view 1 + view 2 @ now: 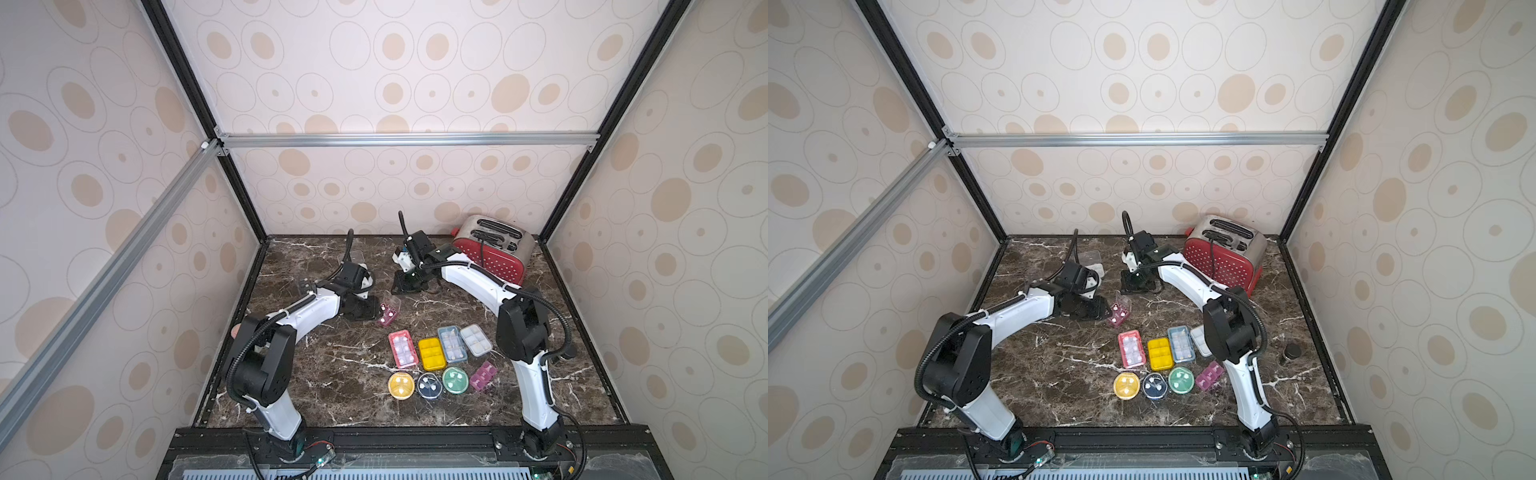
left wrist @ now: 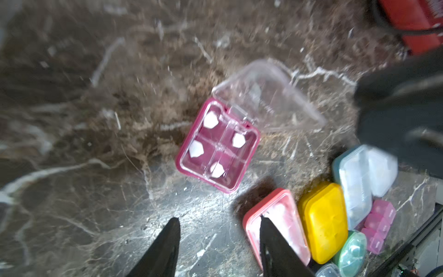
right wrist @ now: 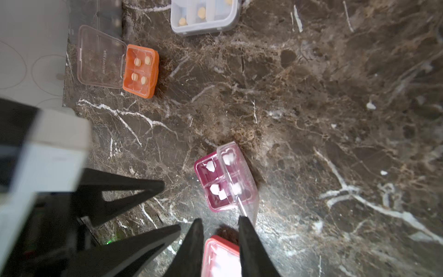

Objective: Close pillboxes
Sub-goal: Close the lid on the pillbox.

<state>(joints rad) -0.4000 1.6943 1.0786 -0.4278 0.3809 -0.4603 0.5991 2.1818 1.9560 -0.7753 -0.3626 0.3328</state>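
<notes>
While the left pincer [image 2: 219,218] and right pincer [image 3: 220,219] stand apart and empty, the pink pillbox [image 2: 217,146] lies mid-frame on the bench [image 2: 72,191], lid [image 2: 263,96] half-up; an off-centre push could skid it unclosed.

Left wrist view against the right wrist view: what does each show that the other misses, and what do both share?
Only the left wrist view shows the yellow pillbox, the green round pillbox, the purple pillbox and the red toaster. Only the right wrist view shows the orange pillbox, lid open, and a grey pillbox holding yellow pills. Both show the pink pillbox with its clear lid up, and the red pillbox.
</notes>
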